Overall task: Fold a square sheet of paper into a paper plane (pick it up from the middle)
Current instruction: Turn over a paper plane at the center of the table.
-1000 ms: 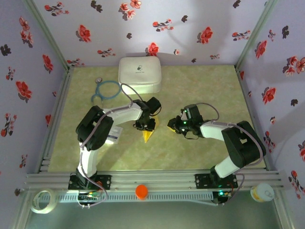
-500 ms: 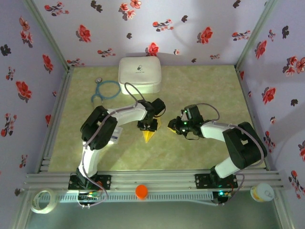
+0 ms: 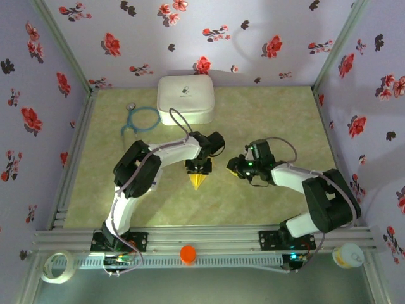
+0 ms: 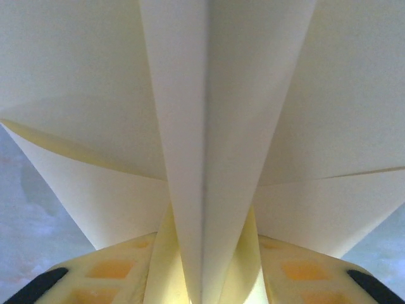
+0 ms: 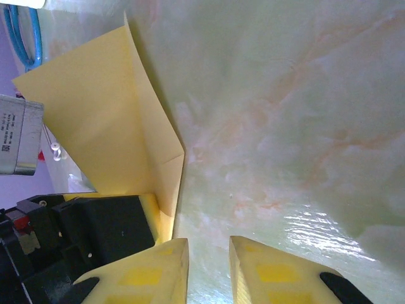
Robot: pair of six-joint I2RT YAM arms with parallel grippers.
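Green marbled desk [image 3: 266, 120] sat enclosed by purple walls [image 3: 253, 57] printed with red and dark flowers.

1. Paper plane [image 3: 199, 180]: located near the middle of the desk, in yellow. Its pointed tip faced the near edge and projected out from under the left gripper [image 3: 199, 168]. In the left wrist view the centre crease ran straight down between the pads [image 4: 107, 272], with the wings spread to either side above them. In the right wrist view one wing stood up from the desk as a creased flap.

2. Left gripper: positioned directly over the rear part of the plane, pointing down. The jaws were released, set apart astride the centre fold. Whether either pad touched the paper could not be determined.

3. Right gripper [image 3: 235, 167]: positioned just beside the plane on its right, low over the desk. The jaws were slightly parted with bare desk visible between them and nothing grasped. The raised wing lay just beside one finger.

4. White rounded case [image 3: 185, 99]: placed at the far edge, well apart from the plane, with a blue looped tube [image 3: 140, 118] to its left.

5. Front rail: carried an orange cap [image 3: 188, 254], with a roll of tape [image 3: 56, 266] at the left end.
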